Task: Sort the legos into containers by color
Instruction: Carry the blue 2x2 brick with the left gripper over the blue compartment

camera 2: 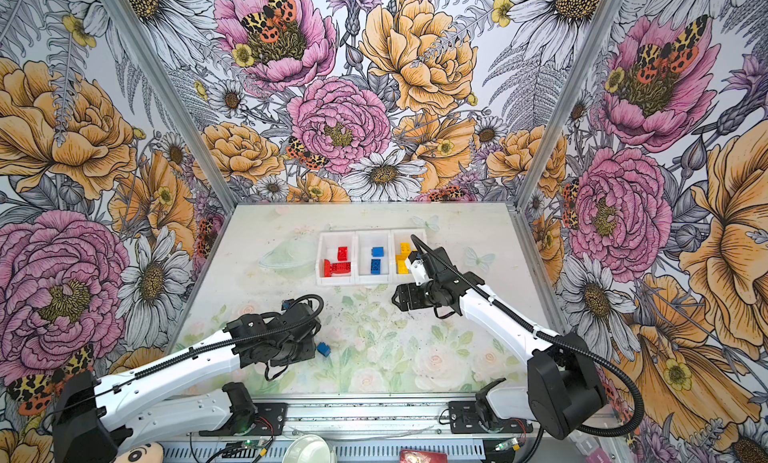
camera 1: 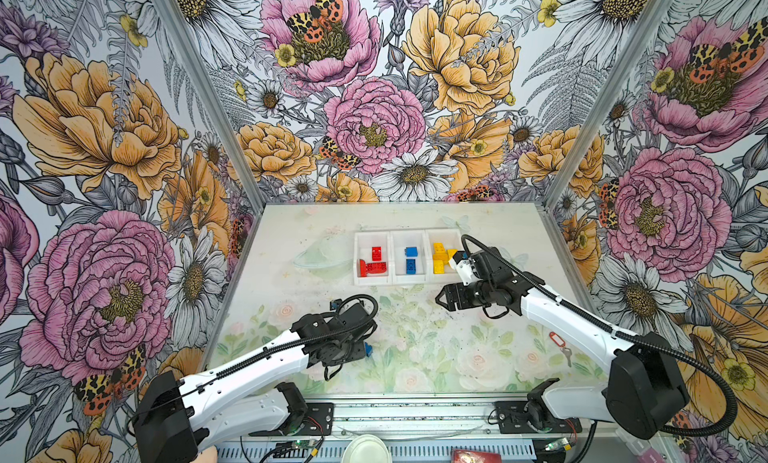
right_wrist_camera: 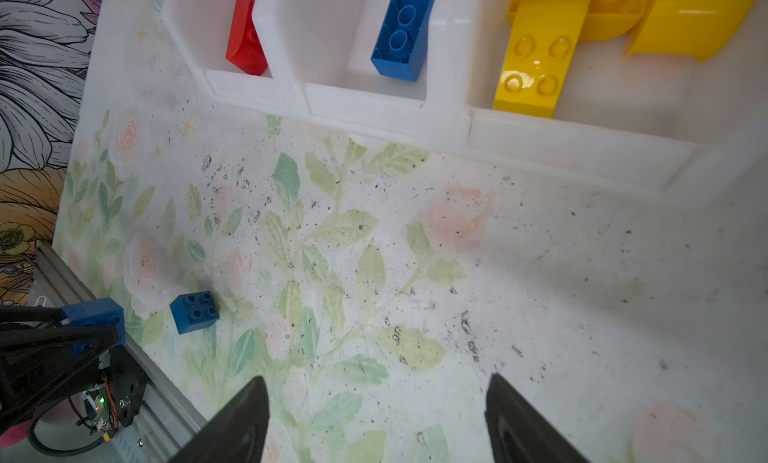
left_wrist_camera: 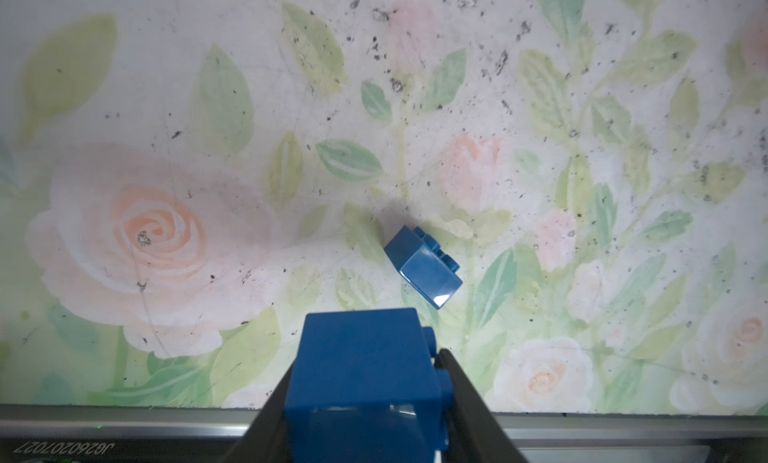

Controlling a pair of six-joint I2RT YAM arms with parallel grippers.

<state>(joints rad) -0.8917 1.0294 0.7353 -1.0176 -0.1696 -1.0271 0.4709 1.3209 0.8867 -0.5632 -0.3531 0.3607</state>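
Both top views: one white tray [camera 1: 409, 280] of three bins at the back of the worktop [camera 1: 498, 357]. Three red legos [camera 1: 376, 253] in the left bin, two blue legos [camera 1: 411, 251] in the middle, at least three yellow legos [camera 1: 438, 267] in the right, partly hidden by the right arm. Right pincer [camera 1: 441, 299] spread, empty, just before the tray.

Left wrist: left pincer [left_wrist_camera: 368, 359] pinching one pinched blue lego [left_wrist_camera: 361, 377]; one loose blue lego [left_wrist_camera: 424, 267] just beyond, on the worktop.

Right wrist: right pincer spread over bare worktop; both stray blue legos off to one side.
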